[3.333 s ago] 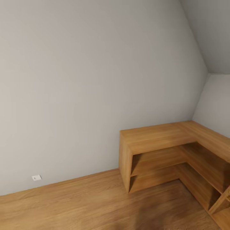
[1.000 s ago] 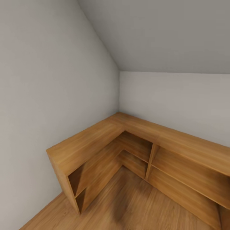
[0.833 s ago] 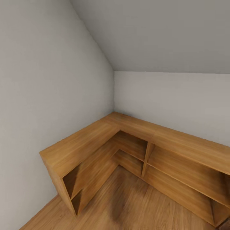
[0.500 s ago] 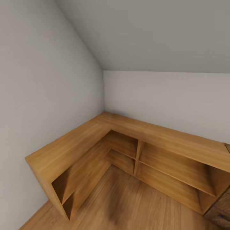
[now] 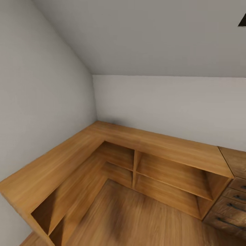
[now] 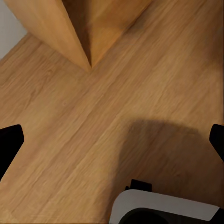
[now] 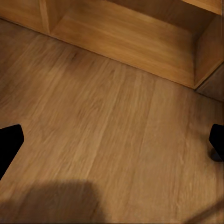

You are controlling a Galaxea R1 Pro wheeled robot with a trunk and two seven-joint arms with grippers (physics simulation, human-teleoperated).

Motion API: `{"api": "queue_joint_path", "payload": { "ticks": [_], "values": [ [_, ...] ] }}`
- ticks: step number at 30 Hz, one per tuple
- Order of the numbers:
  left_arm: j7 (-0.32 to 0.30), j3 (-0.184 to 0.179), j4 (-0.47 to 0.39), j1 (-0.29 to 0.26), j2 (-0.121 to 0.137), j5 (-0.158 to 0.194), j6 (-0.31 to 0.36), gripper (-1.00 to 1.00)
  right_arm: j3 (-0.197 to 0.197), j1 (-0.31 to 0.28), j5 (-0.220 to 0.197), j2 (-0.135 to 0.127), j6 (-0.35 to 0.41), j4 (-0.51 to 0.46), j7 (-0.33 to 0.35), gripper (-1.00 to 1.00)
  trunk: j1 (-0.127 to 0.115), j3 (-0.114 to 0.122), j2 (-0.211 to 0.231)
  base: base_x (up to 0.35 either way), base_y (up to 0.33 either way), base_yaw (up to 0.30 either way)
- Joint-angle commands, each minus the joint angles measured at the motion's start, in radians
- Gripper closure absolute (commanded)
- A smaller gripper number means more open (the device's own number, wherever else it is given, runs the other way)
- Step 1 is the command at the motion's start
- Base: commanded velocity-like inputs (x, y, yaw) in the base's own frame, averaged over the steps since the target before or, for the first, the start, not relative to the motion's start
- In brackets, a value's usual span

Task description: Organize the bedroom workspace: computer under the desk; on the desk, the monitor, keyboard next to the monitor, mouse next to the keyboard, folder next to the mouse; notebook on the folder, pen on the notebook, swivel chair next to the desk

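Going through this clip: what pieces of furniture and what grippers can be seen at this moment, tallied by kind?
L-shaped wooden shelf unit: 1
Wooden dresser with drawers: 1
Grippers: 2, the left gripper and the right gripper, both open over the floor
Total: 4

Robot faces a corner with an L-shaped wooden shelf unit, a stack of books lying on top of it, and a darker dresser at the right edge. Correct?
Not quite: the head view shows the L-shaped wooden shelf unit with a bare top, no books. The corner and the darker dresser at the right edge are as you say.
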Motion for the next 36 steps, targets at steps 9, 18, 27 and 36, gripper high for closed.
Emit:
{"api": "queue_joint_path", "payload": {
  "ticks": [9,18,27,36],
  "values": [
    [0.006,-0.009,-0.003,0.001,0.001,0.006,-0.001,-1.0,0.007,-0.001,-0.004,-0.002,-0.002,0.001,-0.004,-1.0,0.001,-0.003,0.0,0.319,0.0,-0.268],
    [0.006,-0.009,-0.003,0.001,0.001,0.006,-0.002,-1.0,0.007,-0.001,-0.004,-0.002,-0.004,0.001,-0.004,-1.0,0.001,-0.004,0.0,0.319,0.054,-0.271],
    [0.006,-0.009,-0.003,0.001,0.001,0.006,-0.002,-1.0,0.007,-0.001,-0.004,-0.004,-0.006,0.001,-0.004,-1.0,0.001,-0.004,0.0,0.271,0.224,-0.273],
    [0.006,-0.008,-0.003,0.001,0.001,0.006,-0.002,-1.0,0.007,-0.001,-0.004,-0.005,-0.007,0.001,-0.003,-1.0,0.001,-0.001,0.0,0.163,0.15,-0.274]
  ]
}}
